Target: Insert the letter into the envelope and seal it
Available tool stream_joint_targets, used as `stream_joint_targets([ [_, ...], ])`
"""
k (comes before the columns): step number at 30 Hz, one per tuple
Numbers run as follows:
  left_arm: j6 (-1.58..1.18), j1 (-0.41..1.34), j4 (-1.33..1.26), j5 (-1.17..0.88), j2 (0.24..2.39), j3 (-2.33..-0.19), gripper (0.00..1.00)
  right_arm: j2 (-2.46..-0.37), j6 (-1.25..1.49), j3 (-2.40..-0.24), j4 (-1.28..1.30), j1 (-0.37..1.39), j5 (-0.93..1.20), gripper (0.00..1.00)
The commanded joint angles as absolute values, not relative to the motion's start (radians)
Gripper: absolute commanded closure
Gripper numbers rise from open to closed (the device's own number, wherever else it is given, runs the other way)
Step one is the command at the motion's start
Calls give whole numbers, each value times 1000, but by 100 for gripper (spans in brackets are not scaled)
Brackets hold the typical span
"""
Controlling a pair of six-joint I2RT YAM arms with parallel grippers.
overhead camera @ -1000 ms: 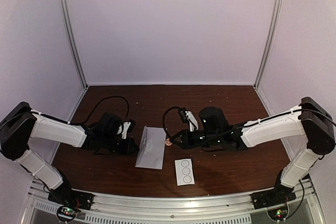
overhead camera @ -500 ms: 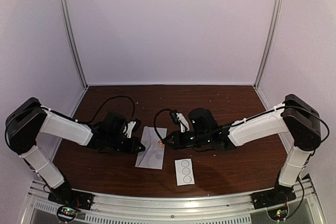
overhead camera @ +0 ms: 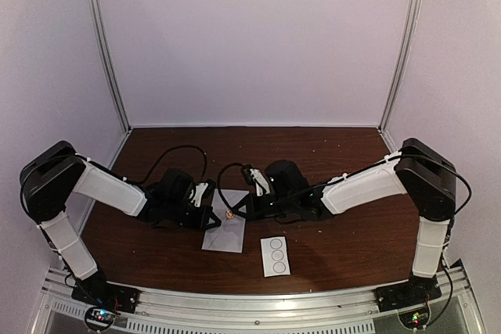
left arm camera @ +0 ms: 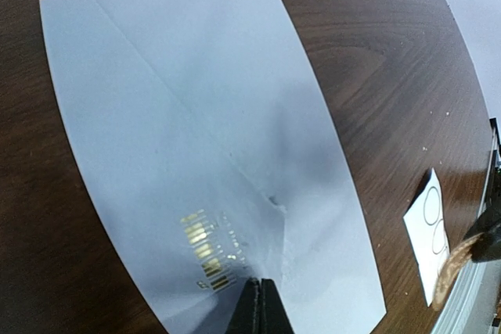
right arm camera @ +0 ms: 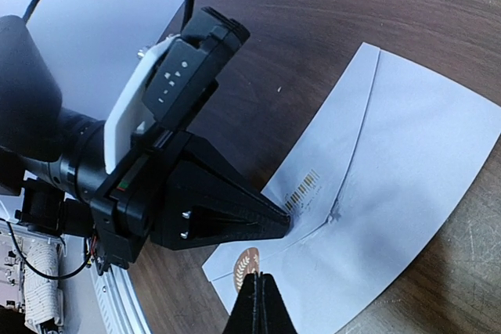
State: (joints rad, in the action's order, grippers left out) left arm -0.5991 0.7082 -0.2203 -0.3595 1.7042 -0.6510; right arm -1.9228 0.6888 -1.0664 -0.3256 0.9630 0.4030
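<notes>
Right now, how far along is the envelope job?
Done: no loose letter shows, and the envelope lies with its flap folded down. In hand: the left gripper, shut, pins it beside the flap's point; the right gripper, shut on a round brown sticker, holds it over the envelope. Left: press the sticker across the flap's point, then let go. Whether it already touches the paper I cannot tell.

Hidden and cropped parts.
Envelope [left arm camera: 203,154] cut by lower edge; gold print [left arm camera: 207,252] unreadable; right gripper [right arm camera: 258,281] overlaps brown seal [right arm camera: 244,262].
</notes>
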Motion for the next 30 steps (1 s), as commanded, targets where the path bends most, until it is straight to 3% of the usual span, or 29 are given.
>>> stream_joint_targets([
  [1, -582, 707, -255, -368, 1716, -653, 100, -1973, 710, -1104, -305, 945, 404, 100],
  [30, -584, 707, -258, -386, 1733, -650, 100, -2149, 698, -1233, -310, 905, 446, 100],
])
